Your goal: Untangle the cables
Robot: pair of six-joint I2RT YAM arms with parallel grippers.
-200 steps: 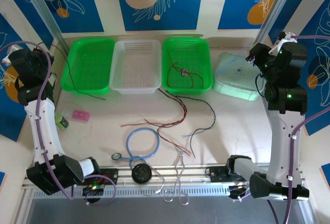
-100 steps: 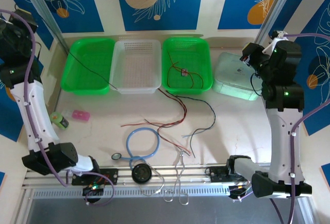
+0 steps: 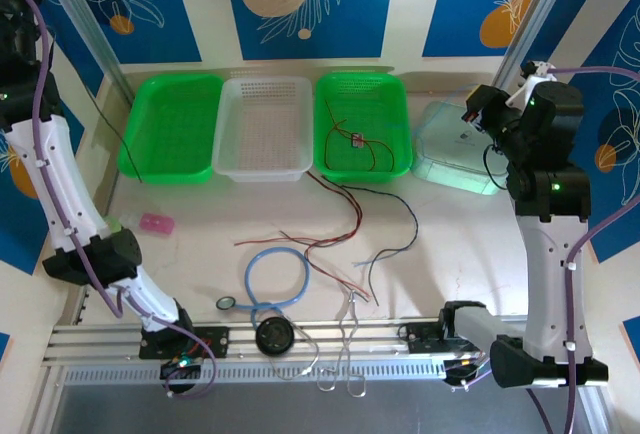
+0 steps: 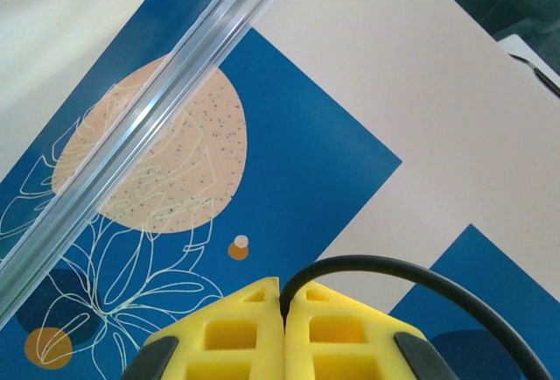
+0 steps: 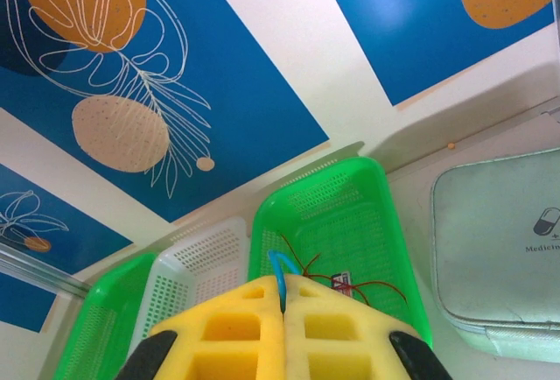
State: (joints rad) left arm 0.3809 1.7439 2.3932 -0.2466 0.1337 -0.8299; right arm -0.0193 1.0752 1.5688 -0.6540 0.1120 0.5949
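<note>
Right gripper (image 3: 482, 106), seen from above, hangs well clear of the tangled thin red, black and bluish-grey cables (image 3: 345, 239) on the pale table (image 3: 450, 244). Left gripper (image 4: 282, 291) is pinched on a thin black cable (image 4: 394, 267). On the right wrist, the pads clamp a thin blue cable (image 5: 277, 270). Draw the strands apart slowly, watching for snags.

It looked like a robotics lab cell rather than a home. The pale table (image 3: 450, 244) was boxed in by printed leaf-pattern panels (image 3: 310, 4) and aluminium posts (image 3: 85, 29). The left arm (image 3: 60, 184) and right arm (image 3: 548, 254) were bolted to a slotted rail (image 3: 380, 366) (purple cabling (image 3: 610, 73) trailing), and plastic sorting baskets (image 3: 265, 170) lined the back.
</note>
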